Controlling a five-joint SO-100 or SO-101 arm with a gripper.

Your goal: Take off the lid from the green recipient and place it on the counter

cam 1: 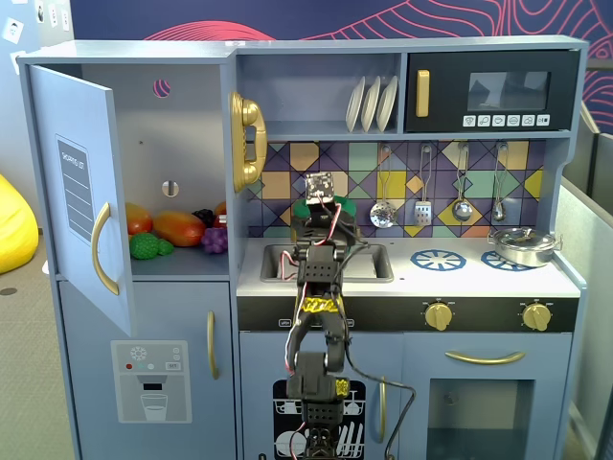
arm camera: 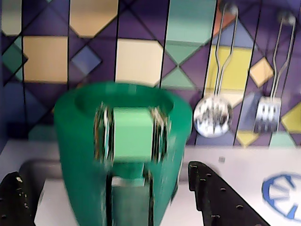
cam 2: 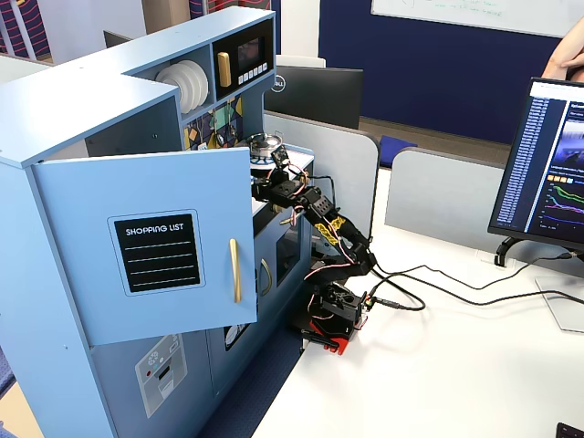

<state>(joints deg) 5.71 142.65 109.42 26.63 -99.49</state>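
Even, bright indoor light; wrist view blurred, fixed views sharp

In the wrist view the recipient stands on the counter before the backsplash, between the two claw fingers, with hanging utensils behind to its right. In a fixed view a pot sits at the counter's right end

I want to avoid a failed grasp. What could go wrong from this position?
1. The open gripper straddles the green recipient, not the lid; closing now may lift the whole container.
2. The recipient stands at the sink recess and could tip in.
3. The wrist view is blurred, so alignment is uncertain.
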